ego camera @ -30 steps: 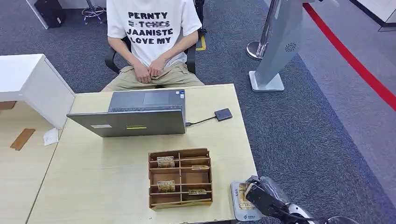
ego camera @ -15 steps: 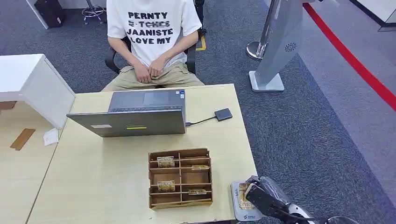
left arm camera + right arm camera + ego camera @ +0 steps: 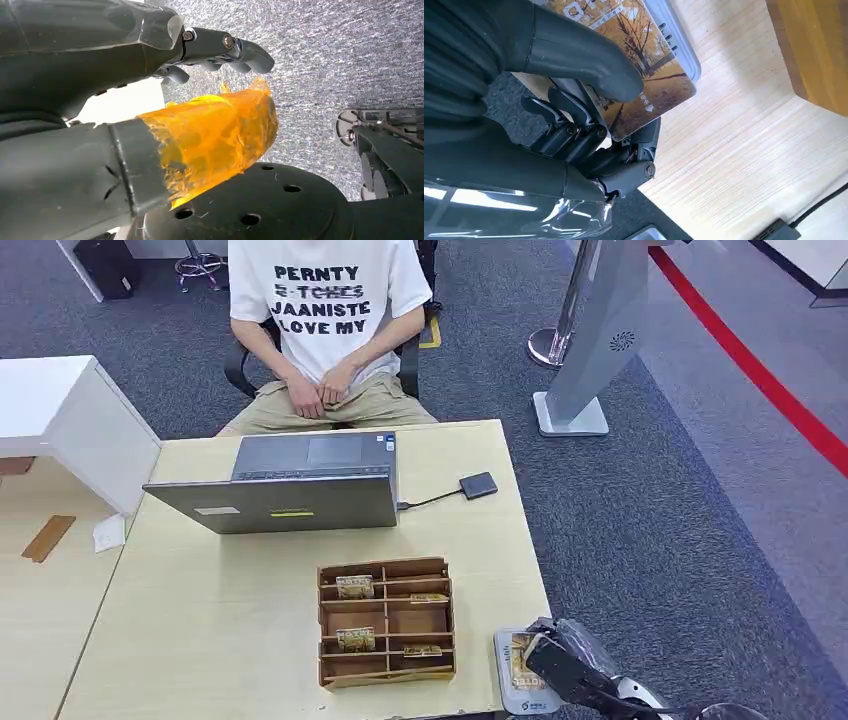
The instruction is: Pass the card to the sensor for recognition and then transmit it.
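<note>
On the far left stands a white cabinet (image 3: pixel 60 420); beside it the pale wooden surface (image 3: pixel 220 620) carries a grey laptop (image 3: pixel 290 485), its lid open toward a seated person (image 3: pixel 325 330) in a white printed shirt, hands folded in the lap; a thin cable runs from the laptop's right side to a small dark box (image 3: pixel 479 485) lying near the surface's right edge; nearer the robot sits a wooden compartment tray (image 3: pixel 386 622) with several cards standing in its slots.

The left hand (image 3: pixel 150 65) hangs over grey carpet, its thumb wrapped in orange film, its fingers (image 3: pixel 245 50) slightly curled and apart with nothing between them.

Right of the tray, at the near right corner of the surface, lies the grey sensor (image 3: pixel 524 672); the card (image 3: pixel 522 660), printed with autumn trees, rests flat on top of it; the right hand (image 3: pixel 565 665) holds that card; in the right wrist view the thick thumb (image 3: pixel 589 55) presses on the card's (image 3: pixel 644 65) printed face while the darker fingers (image 3: pixel 574 125) curl beneath its edge, so the card is pinched between thumb above and fingers below, its free end reaching out over the sensor (image 3: pixel 676 37); further right, on the carpet, stands a grey kiosk (image 3: pixel 600 330), and a red stripe (image 3: pixel 760 375) crosses the floor.
</note>
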You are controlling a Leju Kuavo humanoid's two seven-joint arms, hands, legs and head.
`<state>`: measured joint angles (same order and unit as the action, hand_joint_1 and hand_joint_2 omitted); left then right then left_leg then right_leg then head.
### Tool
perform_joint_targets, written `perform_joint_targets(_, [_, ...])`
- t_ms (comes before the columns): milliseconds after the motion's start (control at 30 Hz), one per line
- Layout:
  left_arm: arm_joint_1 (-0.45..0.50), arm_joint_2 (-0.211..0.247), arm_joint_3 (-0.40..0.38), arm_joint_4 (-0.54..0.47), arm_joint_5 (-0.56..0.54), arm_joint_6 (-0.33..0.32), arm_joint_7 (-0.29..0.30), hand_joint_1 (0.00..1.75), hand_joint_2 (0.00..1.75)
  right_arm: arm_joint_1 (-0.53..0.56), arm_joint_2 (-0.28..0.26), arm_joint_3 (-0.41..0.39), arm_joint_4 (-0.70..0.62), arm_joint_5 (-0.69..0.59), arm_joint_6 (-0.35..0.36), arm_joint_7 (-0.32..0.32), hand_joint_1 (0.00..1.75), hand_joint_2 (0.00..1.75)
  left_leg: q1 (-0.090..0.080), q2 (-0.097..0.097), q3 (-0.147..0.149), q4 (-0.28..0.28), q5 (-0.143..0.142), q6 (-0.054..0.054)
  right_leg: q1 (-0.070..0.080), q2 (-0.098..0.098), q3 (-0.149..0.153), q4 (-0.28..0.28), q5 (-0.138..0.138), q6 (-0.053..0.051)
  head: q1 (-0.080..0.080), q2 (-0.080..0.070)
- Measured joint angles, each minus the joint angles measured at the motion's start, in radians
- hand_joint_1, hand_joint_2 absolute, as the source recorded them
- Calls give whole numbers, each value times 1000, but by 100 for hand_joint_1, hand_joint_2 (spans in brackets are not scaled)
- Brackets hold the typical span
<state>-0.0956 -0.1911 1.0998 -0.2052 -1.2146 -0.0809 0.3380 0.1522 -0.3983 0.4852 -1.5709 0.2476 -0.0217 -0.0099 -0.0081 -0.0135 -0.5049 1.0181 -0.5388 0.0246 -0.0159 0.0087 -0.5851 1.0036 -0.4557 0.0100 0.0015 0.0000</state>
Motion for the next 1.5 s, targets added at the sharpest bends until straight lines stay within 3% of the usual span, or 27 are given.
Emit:
perform_joint_targets(467, [0, 0, 0, 0, 6, 0, 0, 0, 0, 16, 13, -8, -23, 6, -71, -38, 175, 175, 0, 0, 0, 0, 0, 0, 0, 0, 0, 0, 0, 0, 0, 0])
perform_joint_targets(767, [0, -2, 0, 0, 12, 0, -6, 0, 0, 46, 113, -89, -95, -25, -129, -161, 175, 175, 0, 0, 0, 0, 0, 0, 0, 0, 0, 0, 0, 0, 0, 0])
perform_joint_targets(1133, [0, -4, 0, 0, 8, 0, -14, 0, 0, 76, 233, -195, -210, -103, -135, -301, 175, 175, 0, 0, 0, 0, 0, 0, 0, 0, 0, 0, 0, 0, 0, 0])
perform_joint_targets(1367, [0, -4, 0, 0, 0, 0, -17, 0, 0, 82, 280, -224, -266, -185, -90, -380, 175, 175, 0, 0, 0, 0, 0, 0, 0, 0, 0, 0, 0, 0, 0, 0])
perform_joint_targets(1500, [0, -5, -1, 0, -9, 0, -22, 0, 0, 77, 295, -225, -291, -197, -69, -389, 175, 175, 0, 0, 0, 0, 0, 0, 0, 0, 0, 0, 0, 0, 0, 0])
